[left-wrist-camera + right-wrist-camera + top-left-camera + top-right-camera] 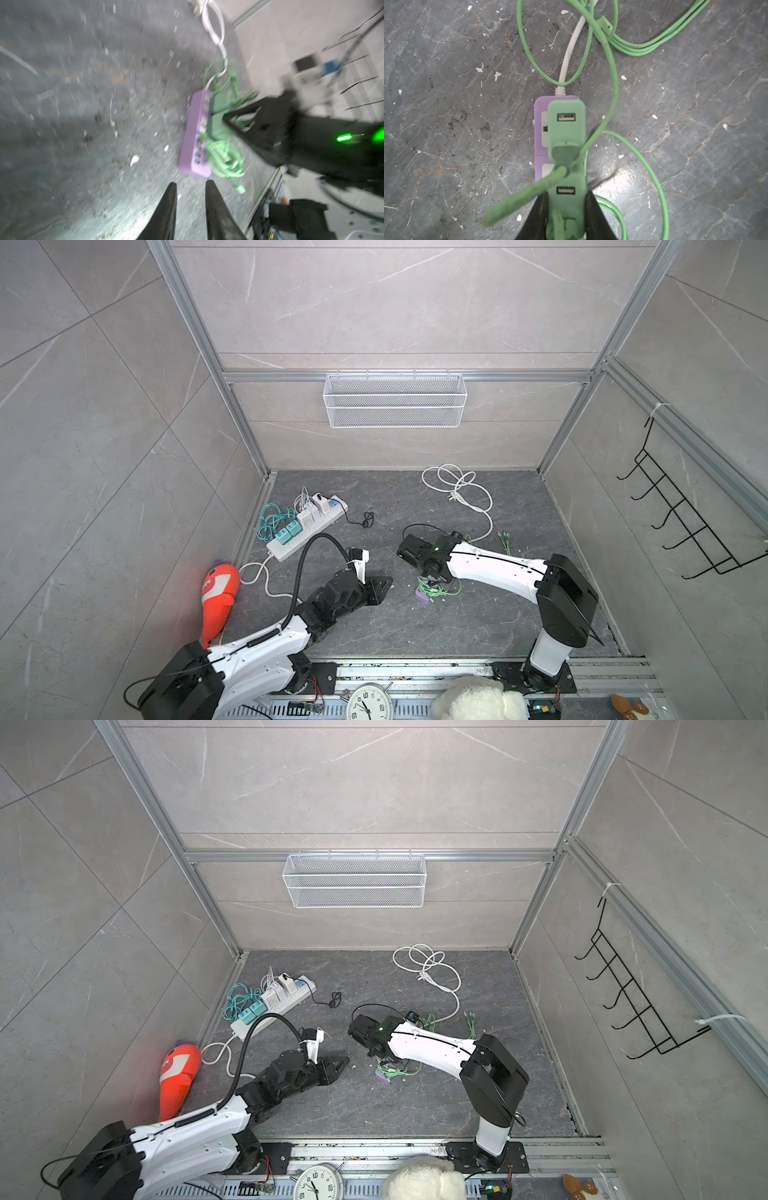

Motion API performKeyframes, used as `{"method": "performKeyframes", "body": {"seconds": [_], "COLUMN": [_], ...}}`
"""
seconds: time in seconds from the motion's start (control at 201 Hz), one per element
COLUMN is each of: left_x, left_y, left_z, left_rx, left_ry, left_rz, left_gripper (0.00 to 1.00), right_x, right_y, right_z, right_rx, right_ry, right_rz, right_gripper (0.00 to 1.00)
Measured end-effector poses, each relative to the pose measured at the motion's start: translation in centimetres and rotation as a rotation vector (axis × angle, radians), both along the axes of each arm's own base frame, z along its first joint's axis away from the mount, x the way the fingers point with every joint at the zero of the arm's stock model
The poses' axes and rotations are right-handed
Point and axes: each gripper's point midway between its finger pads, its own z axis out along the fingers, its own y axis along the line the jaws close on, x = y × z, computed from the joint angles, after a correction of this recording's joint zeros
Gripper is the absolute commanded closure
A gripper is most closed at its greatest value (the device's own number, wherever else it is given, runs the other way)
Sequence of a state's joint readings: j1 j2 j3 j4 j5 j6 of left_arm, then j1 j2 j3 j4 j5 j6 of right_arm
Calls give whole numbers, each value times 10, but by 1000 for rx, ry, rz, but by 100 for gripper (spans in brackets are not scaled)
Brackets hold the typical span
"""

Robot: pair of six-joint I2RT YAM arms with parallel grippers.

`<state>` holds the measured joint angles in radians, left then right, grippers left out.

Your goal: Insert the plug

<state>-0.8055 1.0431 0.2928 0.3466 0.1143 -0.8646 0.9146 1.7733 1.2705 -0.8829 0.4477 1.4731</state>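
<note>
A purple power strip lies flat on the dark stone floor, a white cord leaving its far end. Two green USB charger plugs sit on it: the far one stands free, and my right gripper is shut on the sides of the near one. Green cables loop around them. In the blurred left wrist view my left gripper hovers open and empty, just short of the strip's near end. In both top views the strip lies under the right wrist.
A white power strip full of chargers and teal cables lies at the back left. A coiled white cord is at the back right. An orange plush leans at the left wall. A wire basket and a black hook rack hang on the walls.
</note>
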Motion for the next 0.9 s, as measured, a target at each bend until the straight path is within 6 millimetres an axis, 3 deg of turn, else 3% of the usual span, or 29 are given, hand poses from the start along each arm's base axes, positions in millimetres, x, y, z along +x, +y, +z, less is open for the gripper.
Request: {"method": "performKeyframes", "body": {"seconds": [0.139,0.249,0.528,0.896], "left_x": [-8,-12,-11,-15], "left_y": [-9,-18,-47,-61], "left_z": [-17,-8,15,-6], "left_rx": [24,2,-34,-2], "left_ry": [45,25,-17,28], "left_rz": [-45,-70,-135,-171], "left_gripper": [69,62,55,43], "right_x": [1,1,1,2], "right_y": [0,1,-1,0], "right_z": [0,0,-7,-7], "right_rx": [-5,-5,46,46], "right_ry": [2,3,10,49], "right_rz": [18,26,44,73], "right_gripper": [100,100,100,100]}}
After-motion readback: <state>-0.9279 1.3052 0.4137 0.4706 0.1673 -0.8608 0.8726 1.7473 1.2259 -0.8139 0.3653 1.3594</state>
